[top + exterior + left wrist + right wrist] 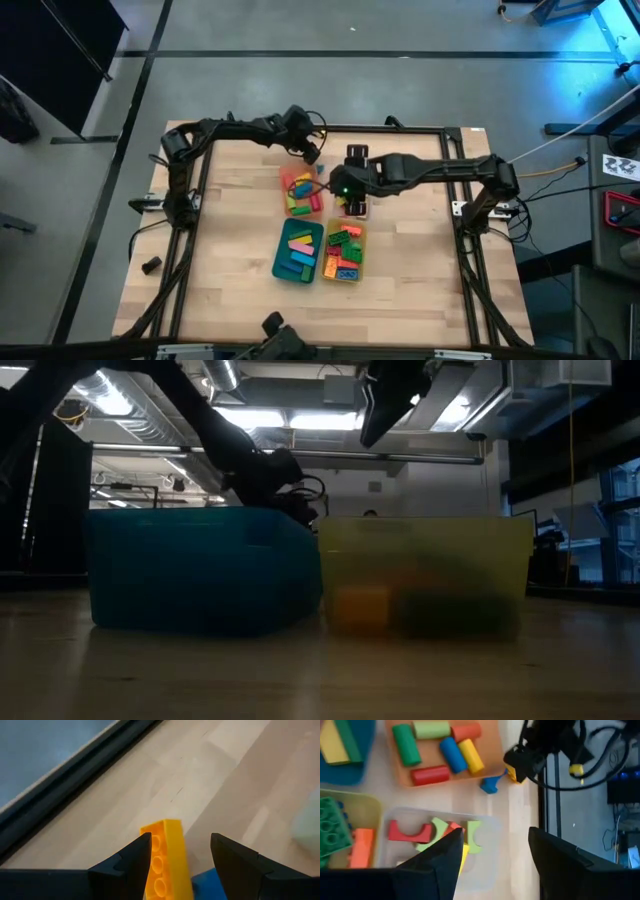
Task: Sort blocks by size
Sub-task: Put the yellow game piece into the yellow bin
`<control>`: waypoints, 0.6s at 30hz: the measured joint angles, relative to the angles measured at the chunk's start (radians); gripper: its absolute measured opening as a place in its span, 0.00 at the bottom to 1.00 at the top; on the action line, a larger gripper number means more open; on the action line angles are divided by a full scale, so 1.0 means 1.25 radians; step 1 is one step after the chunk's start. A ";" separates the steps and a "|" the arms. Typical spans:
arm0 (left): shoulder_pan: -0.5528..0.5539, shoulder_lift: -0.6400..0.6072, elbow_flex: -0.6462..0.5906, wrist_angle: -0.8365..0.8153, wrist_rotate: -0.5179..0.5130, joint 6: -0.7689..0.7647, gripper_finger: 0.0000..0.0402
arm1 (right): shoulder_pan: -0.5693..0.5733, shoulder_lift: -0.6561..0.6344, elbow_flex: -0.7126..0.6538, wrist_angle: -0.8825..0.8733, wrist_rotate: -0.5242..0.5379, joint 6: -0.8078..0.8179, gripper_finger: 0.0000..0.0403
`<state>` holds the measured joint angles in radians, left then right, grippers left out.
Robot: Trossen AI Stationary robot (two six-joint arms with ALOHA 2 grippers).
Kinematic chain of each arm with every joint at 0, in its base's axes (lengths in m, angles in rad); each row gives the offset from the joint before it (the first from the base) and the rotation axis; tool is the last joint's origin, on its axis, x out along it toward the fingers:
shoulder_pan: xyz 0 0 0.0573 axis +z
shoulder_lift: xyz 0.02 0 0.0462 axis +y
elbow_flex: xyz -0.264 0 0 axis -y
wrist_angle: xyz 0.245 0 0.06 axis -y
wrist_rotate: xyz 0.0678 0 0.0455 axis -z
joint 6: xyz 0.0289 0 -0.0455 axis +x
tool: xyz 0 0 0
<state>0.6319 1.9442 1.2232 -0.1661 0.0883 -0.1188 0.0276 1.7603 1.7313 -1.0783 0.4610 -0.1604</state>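
A yellow studded brick (167, 862) lies on the wood beside a small blue block (212, 885), just past the far end of the orange tray (292, 178). My left gripper (181, 839) is open and slants down over this brick, one finger on each side of it. There is a clear gap between the brick and one finger. The right wrist view shows the same gripper (520, 762), brick (512, 773) and blue block (490, 785). My right gripper (495, 832) is open with nothing in it, high above the clear tray (487, 865). My left gripper has one fingertip (142, 847) right at the yellow brick's long side (152, 855); I cannot tell whether it touches. The fingers lie along the brick, which rests flat on the table.
The orange tray holds coloured cylinders (440, 750). Arch and curved pieces (410, 832) lie in the clear tray. The teal tray (280, 262) holds long bars and the yellow tray (358, 262) holds studded bricks. A black frame rail (60, 785) runs along the table's far edge.
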 joint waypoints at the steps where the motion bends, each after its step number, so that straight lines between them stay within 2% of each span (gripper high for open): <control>1: 0.000 0.005 0.000 -0.001 0.000 0.000 0.48 | 0.006 0.000 0.000 0.001 0.000 0.000 0.56; 12: 0.000 0.048 0.002 0.004 0.004 0.009 0.48 | 0.030 0.000 0.000 0.002 -0.003 0.000 0.56; 15: 0.002 0.048 0.001 -0.001 -0.004 0.016 0.44 | 0.030 0.000 0.000 0.002 -0.003 0.000 0.56; 18: 0.004 0.050 -0.001 -0.007 -0.005 0.015 0.35 | 0.030 0.000 0.000 0.002 -0.001 0.000 0.56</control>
<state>0.6365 2.0064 1.2224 -0.1744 0.0819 -0.0999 0.0654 1.7603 1.7313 -1.0756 0.4603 -0.1608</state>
